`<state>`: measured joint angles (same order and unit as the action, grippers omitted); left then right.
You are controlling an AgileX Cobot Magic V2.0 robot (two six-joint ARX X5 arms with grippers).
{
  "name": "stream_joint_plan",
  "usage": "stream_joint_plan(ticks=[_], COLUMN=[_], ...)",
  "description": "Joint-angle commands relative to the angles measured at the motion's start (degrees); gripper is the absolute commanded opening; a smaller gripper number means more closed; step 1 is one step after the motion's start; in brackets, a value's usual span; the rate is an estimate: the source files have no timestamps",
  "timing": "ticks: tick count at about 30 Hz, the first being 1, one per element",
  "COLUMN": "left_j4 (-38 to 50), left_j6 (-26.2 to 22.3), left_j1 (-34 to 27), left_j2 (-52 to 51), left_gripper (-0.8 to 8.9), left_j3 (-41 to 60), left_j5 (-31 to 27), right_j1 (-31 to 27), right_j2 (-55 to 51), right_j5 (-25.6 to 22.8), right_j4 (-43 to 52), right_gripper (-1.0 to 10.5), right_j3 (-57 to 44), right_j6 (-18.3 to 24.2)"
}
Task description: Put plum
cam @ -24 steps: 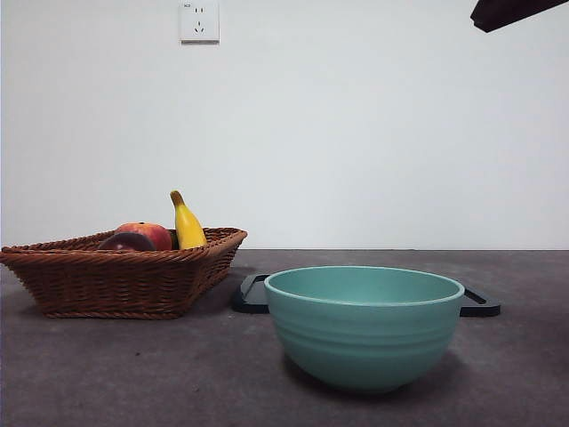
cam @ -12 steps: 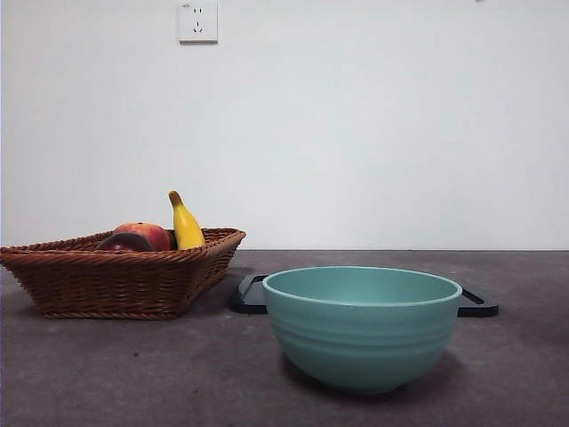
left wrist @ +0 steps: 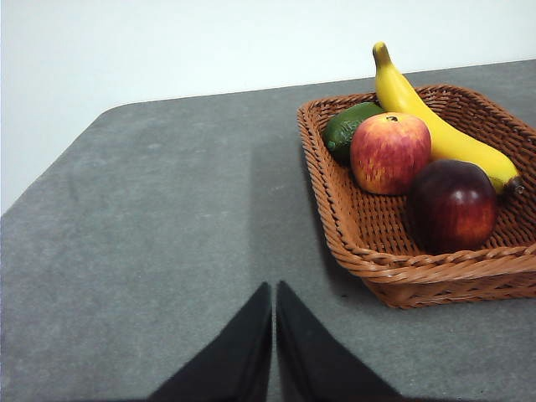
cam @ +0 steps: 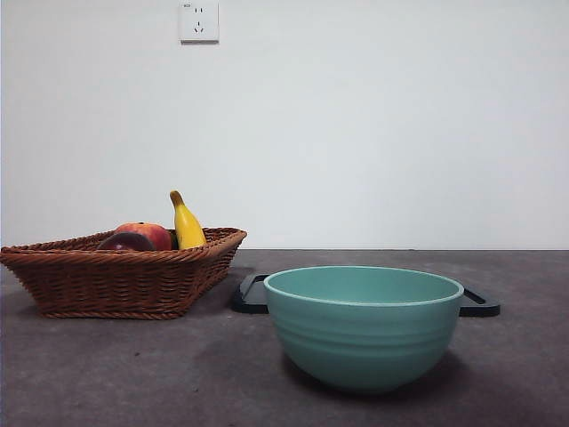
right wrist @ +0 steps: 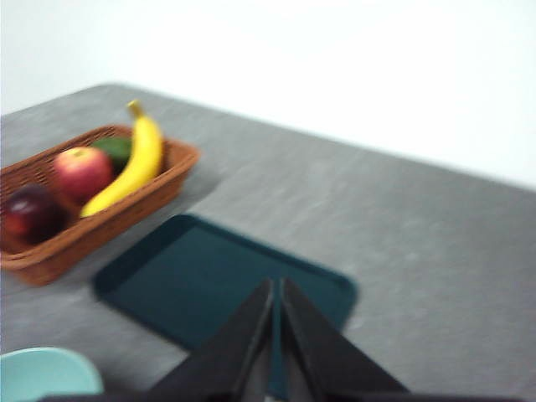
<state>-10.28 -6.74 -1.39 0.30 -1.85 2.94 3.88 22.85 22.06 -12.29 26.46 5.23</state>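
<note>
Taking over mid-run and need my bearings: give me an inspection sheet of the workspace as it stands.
Surface: grey table, matte, no spills seen.
Job's things: plum lies in the wicker basket, ungrasped.
Clutter: red-orange fruit, banana and a green fruit share the basket; teal bowl in front of a dark tray.
Grippers: left end effector shut, short of the basket; right end effector shut, short of the tray.
Cables: nothing seen.
Surroundings: white wall, socket.
</note>
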Motion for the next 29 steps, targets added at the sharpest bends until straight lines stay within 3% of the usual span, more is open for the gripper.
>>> stream_joint_plan(ticks=[1,11,16,29], left_j4=[-0.42,-0.42,-0.42,-0.44], left_j6=[0.17,0.17,0.17,0.17], left_j1=[-0.13,-0.13,-0.13,-0.13], left_j2=[-0.13,-0.11,-0.13,-0.11], left_gripper=[0.07,0.07,0.07,0.07], left_j3=[1.20,1.20,1.20,1.20], left_j5=[-0.02,-0.02,-0.02,-0.02], right_j1=[-2.32,-5.31,-5.31,-5.25], right_j2=[-4.33,-17.44,-19.80,-22.64], right_j5=[-0.09,-10.27,-13.16,-13.60], right_j4=[4.57,7.65,7.80,5.53], right_gripper=[0.1,0.1,0.1,0.1], right_j3=[-5.16,-17.81,-20.61,-25.86], right_j6=[1.27,-4.17,-6.10,-9.64])
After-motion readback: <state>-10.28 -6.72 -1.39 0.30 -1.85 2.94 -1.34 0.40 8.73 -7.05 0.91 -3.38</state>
